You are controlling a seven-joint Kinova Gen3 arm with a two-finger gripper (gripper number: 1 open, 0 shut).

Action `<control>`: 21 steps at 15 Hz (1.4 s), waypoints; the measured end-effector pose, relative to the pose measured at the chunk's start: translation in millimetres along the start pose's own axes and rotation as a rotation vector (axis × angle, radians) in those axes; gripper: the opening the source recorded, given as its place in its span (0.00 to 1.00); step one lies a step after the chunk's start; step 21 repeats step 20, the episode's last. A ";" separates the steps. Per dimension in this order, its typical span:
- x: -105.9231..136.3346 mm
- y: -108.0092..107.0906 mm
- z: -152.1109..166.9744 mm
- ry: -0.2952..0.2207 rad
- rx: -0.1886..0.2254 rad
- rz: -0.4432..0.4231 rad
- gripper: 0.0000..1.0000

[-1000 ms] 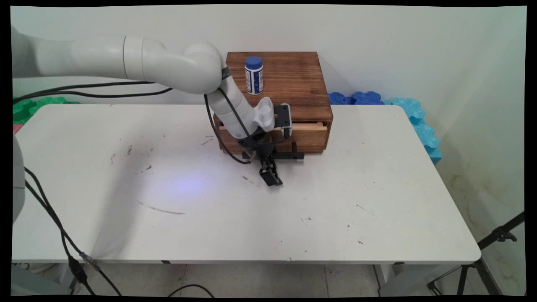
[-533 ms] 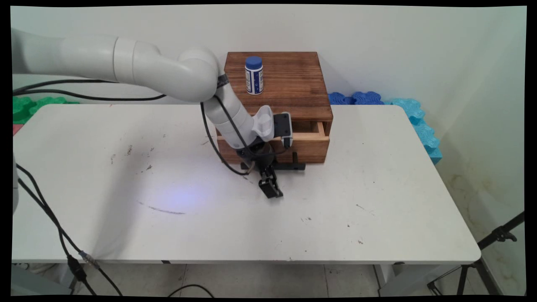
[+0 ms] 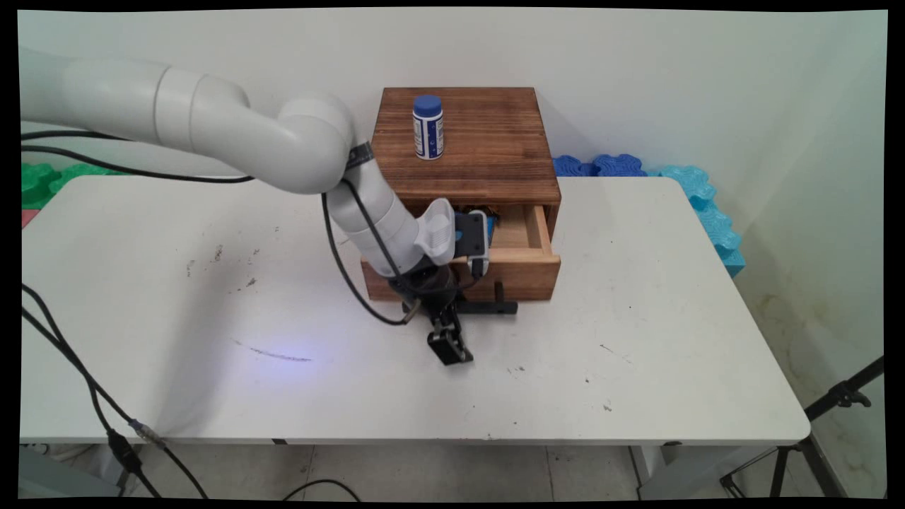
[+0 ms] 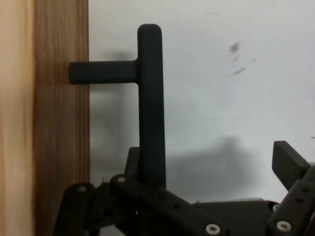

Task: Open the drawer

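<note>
A dark wooden box [image 3: 466,141] stands at the table's far side, and its drawer [image 3: 527,265] is pulled partly out toward the near side. The drawer's black bar handle [image 3: 495,308] sits just above the table. My gripper [image 3: 445,332] hangs at the handle's left end, pointing down. In the hand view the handle [image 4: 150,98] runs down between my gripper's [image 4: 209,162] widely spread fingers; the left one lies between the bar and the drawer front [image 4: 59,123]. Something blue [image 3: 490,225] shows inside the drawer behind my wrist. A white bottle with a blue cap [image 3: 428,127] stands on the box.
Blue foam tiles [image 3: 700,198] lie behind the table's far right corner and green ones [image 3: 42,180] at the far left. Black cables [image 3: 92,382] hang down past the table's left front. A tripod leg [image 3: 834,403] stands off the right edge.
The drawer has slid out of the box toward the near side, from nearly closed to well open. My gripper has moved the same way with the handle.
</note>
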 end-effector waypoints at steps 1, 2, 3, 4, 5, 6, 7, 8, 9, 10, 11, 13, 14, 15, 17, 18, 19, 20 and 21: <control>-1.1 7.0 -1.9 0.001 -0.004 0.003 1.00; -1.8 12.7 -3.4 0.002 -0.008 0.005 1.00; -2.4 16.7 -4.4 0.003 -0.011 0.006 1.00; -3.3 22.5 -6.0 0.004 -0.014 0.008 1.00; -3.9 26.5 -7.1 0.005 -0.017 0.009 1.00; -5.0 32.5 -8.7 0.005 -0.021 0.010 1.00; -5.9 39.8 -10.4 0.007 -0.027 0.013 1.00; -6.7 47.2 -12.4 0.010 -0.033 0.017 1.00; -7.2 53.5 -14.0 0.013 -0.039 0.021 1.00; -7.4 60.7 -15.7 0.017 -0.046 0.026 1.00; -7.5 67.7 -17.4 0.021 -0.052 0.031 1.00; -7.8 80.3 -20.8 0.027 -0.064 0.038 1.00; -8.0 86.7 -22.5 0.030 -0.070 0.040 1.00; -8.0 91.7 -24.0 0.033 -0.075 0.041 1.00; -8.3 99.9 -26.5 0.037 -0.081 0.040 1.00; -8.5 103.7 -27.8 0.039 -0.084 0.037 1.00; -8.6 107.3 -29.1 0.042 -0.085 0.034 1.00; -8.7 110.1 -30.2 0.044 -0.086 0.032 1.00; -8.7 110.1 -30.2 0.044 -0.086 0.032 1.00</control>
